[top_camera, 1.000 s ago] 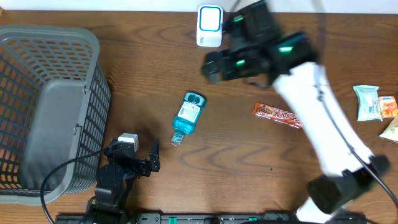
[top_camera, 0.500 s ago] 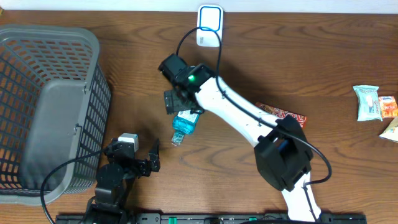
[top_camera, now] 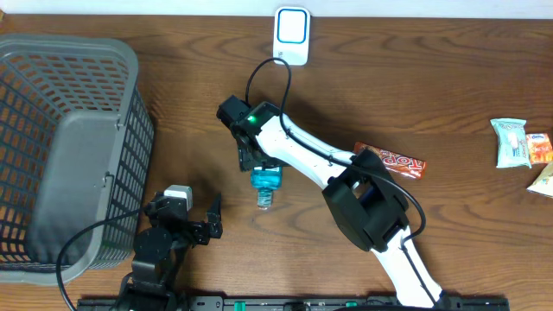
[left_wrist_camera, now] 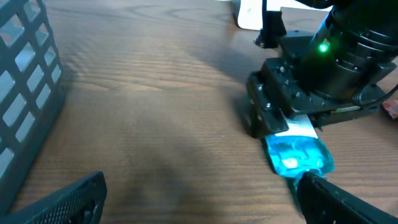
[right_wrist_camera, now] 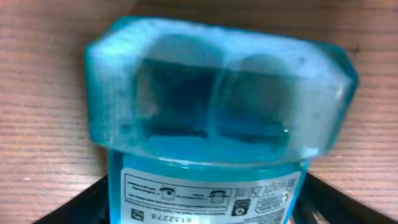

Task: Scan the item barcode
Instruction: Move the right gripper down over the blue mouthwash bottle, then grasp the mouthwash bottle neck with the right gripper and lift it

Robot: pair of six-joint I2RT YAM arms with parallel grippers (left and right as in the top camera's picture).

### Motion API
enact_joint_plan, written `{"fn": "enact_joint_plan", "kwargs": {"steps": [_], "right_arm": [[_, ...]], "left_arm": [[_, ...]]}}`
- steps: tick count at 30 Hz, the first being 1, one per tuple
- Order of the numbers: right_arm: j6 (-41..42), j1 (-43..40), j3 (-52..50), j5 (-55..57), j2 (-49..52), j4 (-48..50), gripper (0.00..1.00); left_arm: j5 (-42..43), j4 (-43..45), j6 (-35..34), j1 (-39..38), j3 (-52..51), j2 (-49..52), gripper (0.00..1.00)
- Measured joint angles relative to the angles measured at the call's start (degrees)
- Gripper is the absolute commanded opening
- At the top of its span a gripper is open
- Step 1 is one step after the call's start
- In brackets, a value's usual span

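At the centre of the brown wood-grain table (top_camera: 199,95), the right gripper (top_camera: 256,162) is set down over a translucent blue plastic mouthwash bottle (top_camera: 264,183) lying flat, its fingers straddling the body just below the wide end; whether they have clamped onto it cannot be told. The bottle is on the tabletop, not yet lifted, and its white label with printed code faces the right wrist camera, so the scan looks wholly undone: pickup, carry and presentation to the white barcode scanner with a blue-ringed window (top_camera: 292,36), top centre of the frame, all remain. The left gripper (top_camera: 188,214) rests lower left, jaws spread and empty, beside a grey plastic mesh basket (top_camera: 69,43). A red candy bar wrapper (top_camera: 399,161) and pale snack packets (top_camera: 510,142) lie right. Only a pale strip shows beyond the table's far edge.
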Motion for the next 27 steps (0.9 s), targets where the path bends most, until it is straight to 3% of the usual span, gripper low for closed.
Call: {"fn": "enact_joint_plan", "kwargs": {"steps": [3, 10, 17, 27], "right_arm": [[0.1, 0.0, 0.1, 0.2, 0.0, -1.7, 0.59], [-0.7, 0.0, 0.3, 1.2, 0.0, -5.2, 0.57], [-8.5, -0.2, 0.4, 4.8, 0.0, -9.0, 0.54], [-15.5, -4.6, 0.3, 7.7, -0.3, -13.7, 0.75]], "left_arm": [[0.0, 0.0, 0.0, 0.0, 0.0, 0.0, 0.98], [0.0, 0.0, 0.0, 0.0, 0.0, 0.0, 0.98], [0.0, 0.0, 0.0, 0.0, 0.0, 0.0, 0.98], [0.0, 0.0, 0.0, 0.0, 0.0, 0.0, 0.98]]}}
